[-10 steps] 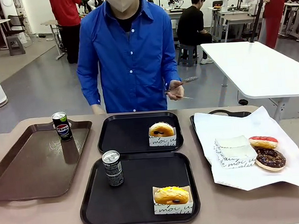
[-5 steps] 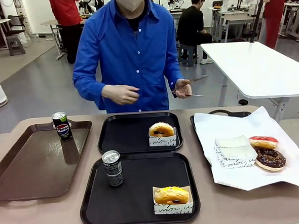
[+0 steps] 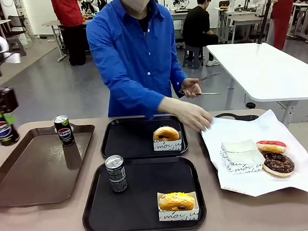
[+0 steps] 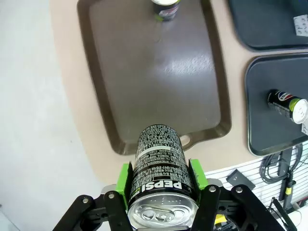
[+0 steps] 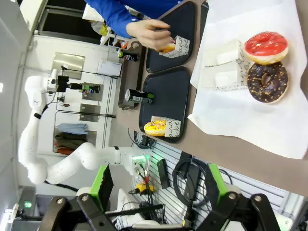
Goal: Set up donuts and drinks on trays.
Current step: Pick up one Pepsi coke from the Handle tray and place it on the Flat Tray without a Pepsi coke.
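Drink step: left claw clamped on a Pepsi can, aloft; next, carry it right and down to the far black tray, which has a donut but no can.

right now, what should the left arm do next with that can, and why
Probably carry the held can over to the far black tray, bare left side: the left gripper clamps it, and that tray holds a donut but no drink.
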